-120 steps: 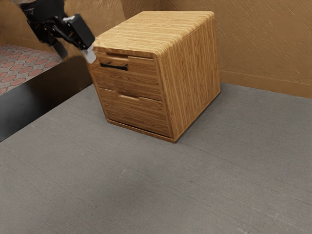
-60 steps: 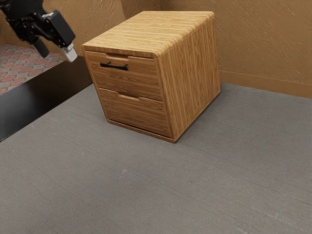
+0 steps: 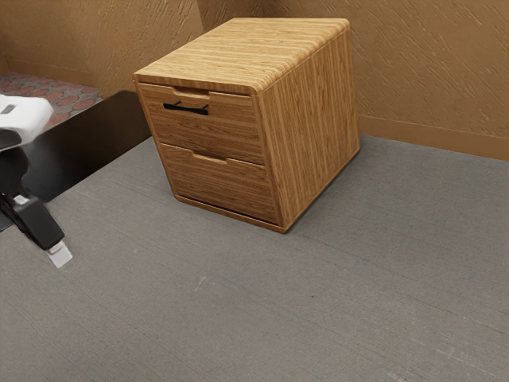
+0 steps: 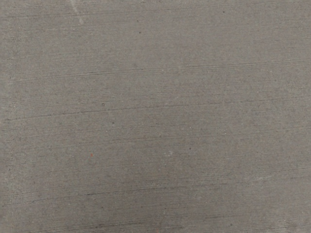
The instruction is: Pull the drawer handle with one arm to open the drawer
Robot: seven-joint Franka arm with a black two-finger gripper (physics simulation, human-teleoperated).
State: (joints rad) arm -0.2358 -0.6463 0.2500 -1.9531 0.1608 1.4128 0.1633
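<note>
Top drawer (image 3: 208, 126) sat in the upper half of the front face of a wooden cabinet (image 3: 306, 119); light striped bamboo-like grain ran level across the front and top and upright on the side panel; the drawer front carried a shallow notch along its upper edge. Handle (image 3: 185, 108) was a thin black bar, lying level, high on the drawer front toward the exterior view's left; nothing touched it. Lower drawer (image 3: 223, 181) lay directly beneath, same grain, with a small wooden lip at its upper edge. Whether the top drawer stood out of flush could not be told. Cabinet stood on grey floor (image 3: 318, 302), close to a tan textured wall (image 3: 429, 64). Claw (image 3: 56, 253) hung low at the exterior view's left edge, just above the floor, well apart from the cabinet and handle; whether it was open or closed could not be read; it carried nothing visible. White arm (image 3: 20, 111) link showed above it. A black slab (image 3: 79, 151) lay between arm and cabinet. Wrist view looked onto bare grey floor (image 4: 155, 116).
</note>
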